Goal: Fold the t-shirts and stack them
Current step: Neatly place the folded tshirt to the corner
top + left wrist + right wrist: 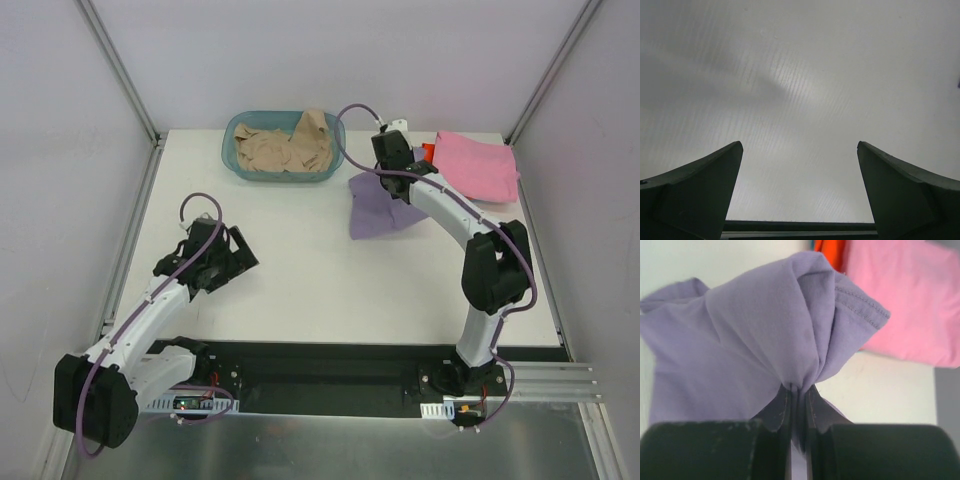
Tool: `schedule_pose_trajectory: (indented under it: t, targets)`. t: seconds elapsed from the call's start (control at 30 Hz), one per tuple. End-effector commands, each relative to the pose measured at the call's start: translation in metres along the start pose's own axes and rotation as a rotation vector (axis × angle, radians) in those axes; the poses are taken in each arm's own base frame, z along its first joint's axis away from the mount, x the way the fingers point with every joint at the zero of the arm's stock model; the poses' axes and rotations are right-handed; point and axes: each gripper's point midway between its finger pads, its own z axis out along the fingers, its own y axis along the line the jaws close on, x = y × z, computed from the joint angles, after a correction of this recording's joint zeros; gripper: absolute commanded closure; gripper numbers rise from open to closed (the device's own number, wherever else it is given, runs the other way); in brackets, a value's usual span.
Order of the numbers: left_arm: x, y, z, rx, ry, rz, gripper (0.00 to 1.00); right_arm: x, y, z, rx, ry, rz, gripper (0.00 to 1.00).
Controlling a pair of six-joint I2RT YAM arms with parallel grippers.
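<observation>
A lavender-purple t-shirt [378,212] lies bunched on the white table right of centre. My right gripper [799,388] is shut on a pinched fold of this purple shirt [755,335]; in the top view that right gripper [392,160] sits at the shirt's far edge. A folded pink t-shirt [478,165] lies at the far right, and an orange-red t-shirt [428,152] peeks out by its left edge. The pink shirt [900,295] and the orange-red one [831,250] also show behind the purple cloth. A beige t-shirt [285,148] fills the basket. My left gripper [235,258] stands open over bare table, its fingers [705,190] wide apart.
A translucent teal plastic basket [232,165] stands at the far edge, left of centre. Grey enclosure walls with metal posts [120,70] surround the table. A black base rail [330,375] runs along the near edge.
</observation>
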Motion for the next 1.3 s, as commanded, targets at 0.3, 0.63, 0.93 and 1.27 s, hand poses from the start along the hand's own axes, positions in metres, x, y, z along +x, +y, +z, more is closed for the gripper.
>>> schedule_pose_trajectory:
  t: [0.3, 0.63, 0.93, 1.27]
  targets:
    - [-0.026, -0.001, -0.006, -0.047, -0.054, 0.035, 0.01, -0.134, -0.102, 0.003, 0.200, -0.238, -0.094, 0.99]
    - [-0.053, -0.008, -0.019, -0.051, -0.129, 0.037, 0.01, -0.158, -0.150, -0.004, 0.087, -0.260, 0.022, 0.99]
    - [-0.071, -0.015, -0.037, -0.029, -0.205, 0.044, 0.01, -0.177, -0.176, -0.024, -0.009, -0.303, 0.127, 0.99]
    - [-0.074, -0.007, -0.037, -0.061, -0.223, 0.015, 0.01, -0.148, -0.214, 0.014, -0.021, -0.208, 0.166, 0.91]
